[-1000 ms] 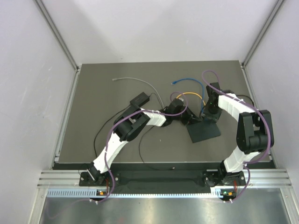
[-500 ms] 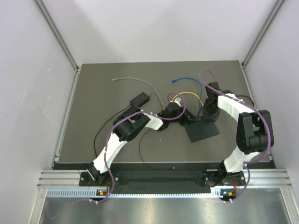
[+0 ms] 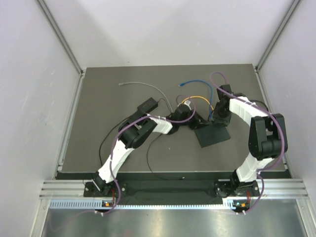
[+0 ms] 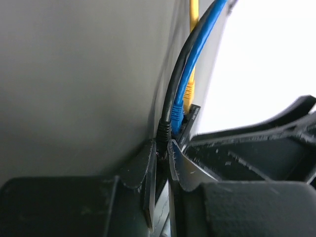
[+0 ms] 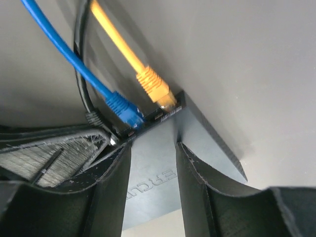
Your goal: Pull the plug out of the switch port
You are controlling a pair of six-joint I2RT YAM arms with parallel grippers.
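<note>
Fingers of the left gripper (image 4: 163,148) are pinched tight on the black plug (image 4: 163,132), right where its black cord (image 4: 174,84) ends. The plug sits at the switch port (image 5: 117,138), near the middle of one edge of the flat black box (image 5: 158,168). I cannot tell if the plug is all the way in, because the fingers hide it.

The right gripper (image 5: 153,147) is partly open and holds nothing. Its two fingers stand over the top of the box, one on each side of some letters, just behind the edge with the ports.

The letters "ERCU" can be read on the box; the rest is hidden. Tiny writing on the edge is too small to read.

Three plugs sit side by side at the box: the black one, one blue plug (image 5: 123,109) and one yellow plug (image 5: 155,85). On the table (image 3: 94,108) lie one loose grey cable (image 3: 143,85) and one small black block (image 3: 147,105), both well apart from the box
</note>
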